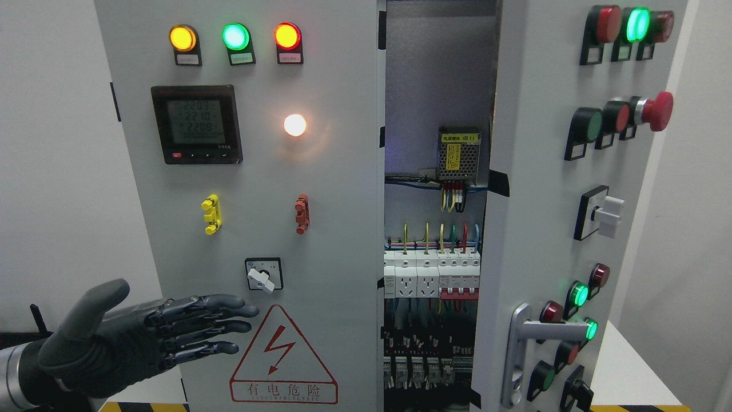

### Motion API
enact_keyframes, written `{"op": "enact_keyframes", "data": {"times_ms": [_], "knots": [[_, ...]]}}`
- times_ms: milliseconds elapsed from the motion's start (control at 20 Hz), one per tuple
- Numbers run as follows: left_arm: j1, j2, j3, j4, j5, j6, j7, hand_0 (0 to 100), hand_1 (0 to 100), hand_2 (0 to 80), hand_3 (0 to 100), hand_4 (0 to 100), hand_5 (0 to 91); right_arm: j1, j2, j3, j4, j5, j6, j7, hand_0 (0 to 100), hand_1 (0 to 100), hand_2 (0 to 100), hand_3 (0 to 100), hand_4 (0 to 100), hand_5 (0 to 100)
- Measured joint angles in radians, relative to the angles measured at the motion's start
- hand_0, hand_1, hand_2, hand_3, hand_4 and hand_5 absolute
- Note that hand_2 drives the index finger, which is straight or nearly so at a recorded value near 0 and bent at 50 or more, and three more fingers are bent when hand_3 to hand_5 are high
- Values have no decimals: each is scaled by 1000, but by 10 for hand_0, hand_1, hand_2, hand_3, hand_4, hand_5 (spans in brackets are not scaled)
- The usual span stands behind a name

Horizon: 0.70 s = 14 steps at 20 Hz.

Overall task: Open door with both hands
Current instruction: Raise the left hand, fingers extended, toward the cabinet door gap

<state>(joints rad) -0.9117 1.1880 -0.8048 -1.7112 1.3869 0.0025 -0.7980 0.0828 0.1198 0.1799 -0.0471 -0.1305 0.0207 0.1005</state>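
Note:
A grey electrical cabinet fills the head view. Its left door [320, 229] looks shut and carries four lit lamps, a digital meter [196, 124] and a rotary switch [263, 275]. The right door [537, 189] is swung outward, edge toward me, with a silver lever handle [523, 337] low on it. Between the doors the interior shows breakers [432, 277] and wiring. My left hand [189, 332] is at the lower left, dark fingers stretched flat and apart in front of the left door, holding nothing. The right hand does not appear.
The right door carries red and green buttons, a red mushroom stop button [657, 110] and a white selector knob [607, 216]. A red lightning warning triangle [283, 357] marks the left door's lower part. White walls flank the cabinet, with yellow-black floor tape [143, 407] below.

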Motion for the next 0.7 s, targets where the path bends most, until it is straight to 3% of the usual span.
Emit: {"op": "enact_keyframes", "data": {"times_ms": [701], "knots": [[-349, -55, -320, 14, 106, 12, 1, 0, 0, 0, 0, 31, 0, 0, 0, 0, 0, 0, 0, 0, 106, 0, 0, 0, 0, 0]]}}
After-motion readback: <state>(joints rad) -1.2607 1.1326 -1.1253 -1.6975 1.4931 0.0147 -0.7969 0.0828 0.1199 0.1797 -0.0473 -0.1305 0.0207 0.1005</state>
